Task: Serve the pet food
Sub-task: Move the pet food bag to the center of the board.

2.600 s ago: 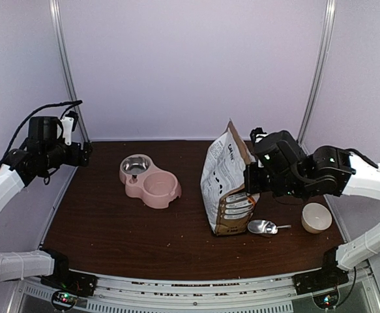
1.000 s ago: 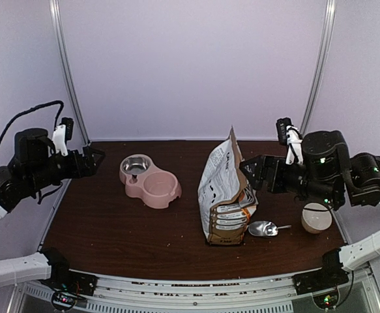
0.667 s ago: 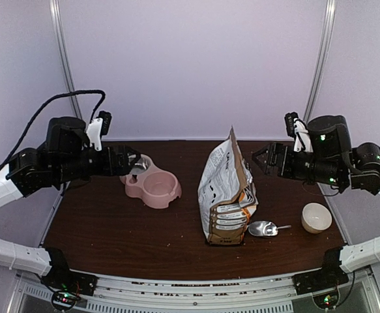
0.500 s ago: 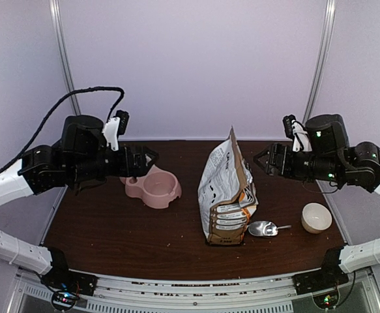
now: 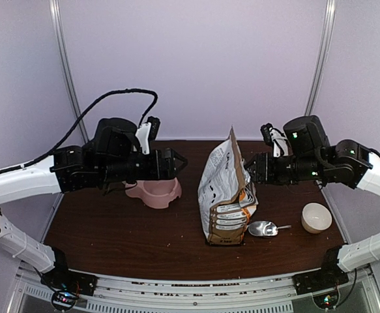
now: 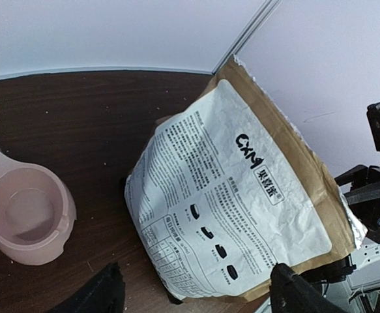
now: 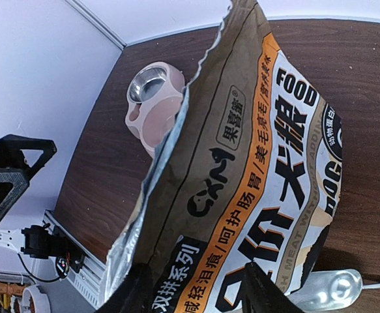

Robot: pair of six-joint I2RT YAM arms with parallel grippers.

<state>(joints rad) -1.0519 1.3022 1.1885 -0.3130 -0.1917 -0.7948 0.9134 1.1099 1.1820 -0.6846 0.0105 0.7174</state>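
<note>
We get soft, even light from above, bright on the pale walls (image 5: pixel 190 65), with faint shadows on the dark counter (image 5: pixel 111 228). Print on the bag (image 6: pixel 229 215) is crisp (its foil (image 6: pixel 352 229) glints); the left gripper (image 6: pixel 196 277) at the lens is dark and blurred.

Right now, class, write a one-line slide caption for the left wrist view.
Pet food bag on the brown table, pink feeder beside it, seen from the open left gripper.
</note>
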